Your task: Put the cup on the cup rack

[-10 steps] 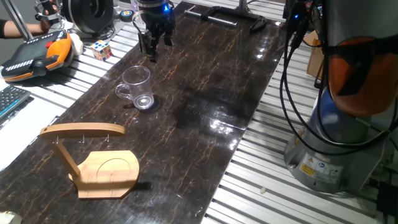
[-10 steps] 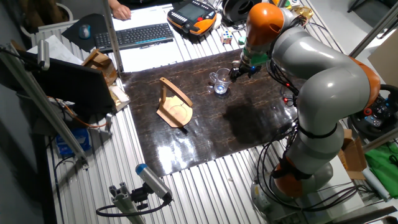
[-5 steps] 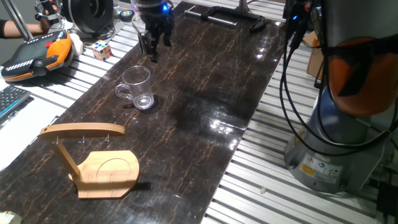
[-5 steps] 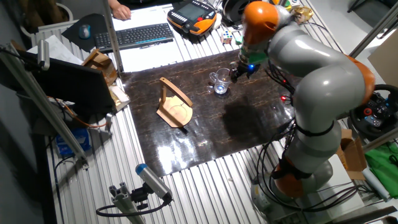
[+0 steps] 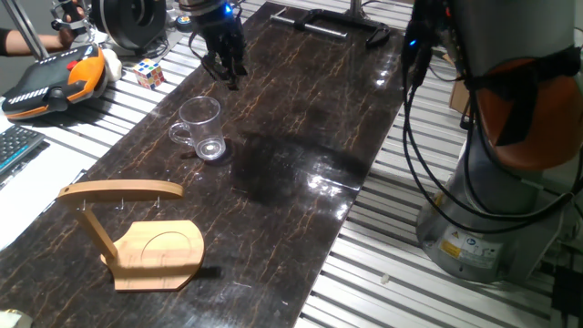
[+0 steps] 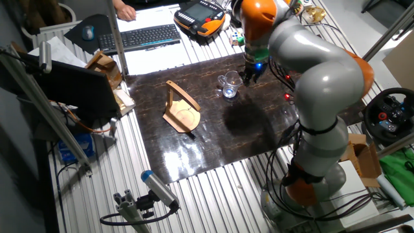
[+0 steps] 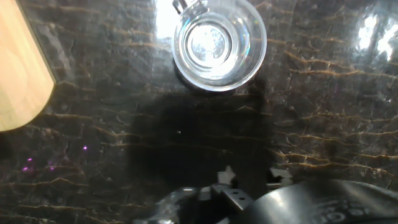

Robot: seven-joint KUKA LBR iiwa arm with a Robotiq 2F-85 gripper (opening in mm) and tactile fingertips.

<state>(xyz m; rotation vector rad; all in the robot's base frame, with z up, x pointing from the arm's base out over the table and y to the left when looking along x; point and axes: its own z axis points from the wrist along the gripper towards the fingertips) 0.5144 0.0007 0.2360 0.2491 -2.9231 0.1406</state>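
The cup [image 5: 202, 128] is a clear glass mug standing upright on the dark marble-look table, handle toward the left in the fixed view. From above in the hand view, the cup [image 7: 219, 40] is empty, with its handle at the top edge. My gripper [image 5: 226, 75] hovers beyond the cup, apart from it, fingers pointing down. Beside the cup [image 6: 228, 85] in the other fixed view is the gripper [image 6: 247, 77]. Its fingertips [image 7: 226, 175] stand slightly apart with nothing between them. The wooden cup rack [image 5: 137, 228] stands near the table's front, its hooks bare.
A corner of the rack's base [image 7: 18, 68] shows at the hand view's left. A Rubik's cube [image 5: 149, 72], an orange pendant [image 5: 55, 80] and a keyboard [image 6: 141, 37] lie beyond the table's edge. The robot's base [image 5: 496, 210] stands at the right.
The gripper has shifted left and slightly away from the camera in the fixed view, and the arm has swung with it. The cup and rack have not moved.
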